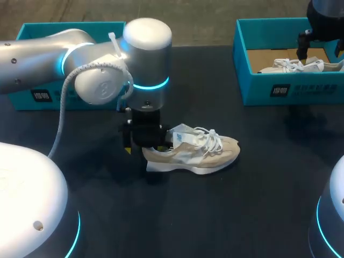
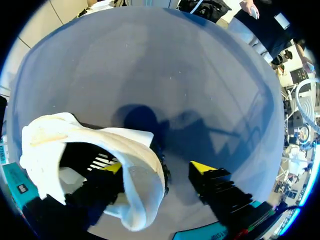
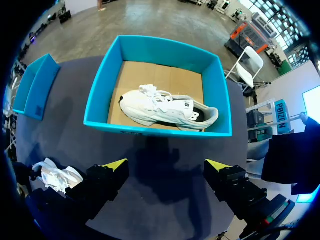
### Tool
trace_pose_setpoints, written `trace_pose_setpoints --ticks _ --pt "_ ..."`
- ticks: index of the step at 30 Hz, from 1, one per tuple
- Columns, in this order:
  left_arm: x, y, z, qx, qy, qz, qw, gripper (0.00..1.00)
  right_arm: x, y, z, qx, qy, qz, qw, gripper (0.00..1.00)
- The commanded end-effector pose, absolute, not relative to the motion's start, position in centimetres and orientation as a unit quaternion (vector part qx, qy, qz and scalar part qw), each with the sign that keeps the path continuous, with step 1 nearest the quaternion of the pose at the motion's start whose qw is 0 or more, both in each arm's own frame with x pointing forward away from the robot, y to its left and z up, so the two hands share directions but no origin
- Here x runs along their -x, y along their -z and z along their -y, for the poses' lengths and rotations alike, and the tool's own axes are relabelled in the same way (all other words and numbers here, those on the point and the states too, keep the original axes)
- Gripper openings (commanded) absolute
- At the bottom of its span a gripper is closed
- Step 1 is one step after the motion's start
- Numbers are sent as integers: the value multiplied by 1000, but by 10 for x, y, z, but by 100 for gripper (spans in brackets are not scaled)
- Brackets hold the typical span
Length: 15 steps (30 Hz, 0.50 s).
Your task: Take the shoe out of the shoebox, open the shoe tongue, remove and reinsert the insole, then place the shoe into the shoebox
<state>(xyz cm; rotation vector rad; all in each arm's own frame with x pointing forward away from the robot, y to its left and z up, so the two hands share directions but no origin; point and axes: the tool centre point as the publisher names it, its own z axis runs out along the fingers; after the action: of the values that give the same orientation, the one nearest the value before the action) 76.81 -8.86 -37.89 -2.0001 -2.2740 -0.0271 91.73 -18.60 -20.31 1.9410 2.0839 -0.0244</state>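
A: Left gripper (image 2: pixel 157 169) state?
B: Jaws apart, not clamped. 1 tip sits inside the heel opening of the beige shoe (image 1: pixel 196 150) and 1 outside, with the heel wall between.
A: Shoe pose?
B: On the table (image 1: pixel 258 204), centre of the head view. Long axis runs left-right: heel left at the gripper, toe right.
A: Right gripper (image 3: pixel 167 167)?
B: Spread and empty, upper right at the shoebox (image 1: pixel 279 75). Left is nearer.

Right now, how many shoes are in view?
2. A beige shoe lies on the table near its middle; a white shoe lies in the right box. The left box's inside is hidden, so it may hold another.
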Motion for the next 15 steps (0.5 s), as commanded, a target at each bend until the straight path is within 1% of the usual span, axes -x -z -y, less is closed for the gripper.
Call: trace_pose_setpoints --ticks 1,9,15 --pt "-766 361 79 656 -11 754 39 100 -917 203 186 -674 8 -723 147 100" --pt "-766 326 80 618 -75 782 -9 100 -917 203 186 -674 8 -723 147 100" --pt "-765 305 73 592 -115 798 -25 100 -917 203 186 -674 8 -723 147 100"
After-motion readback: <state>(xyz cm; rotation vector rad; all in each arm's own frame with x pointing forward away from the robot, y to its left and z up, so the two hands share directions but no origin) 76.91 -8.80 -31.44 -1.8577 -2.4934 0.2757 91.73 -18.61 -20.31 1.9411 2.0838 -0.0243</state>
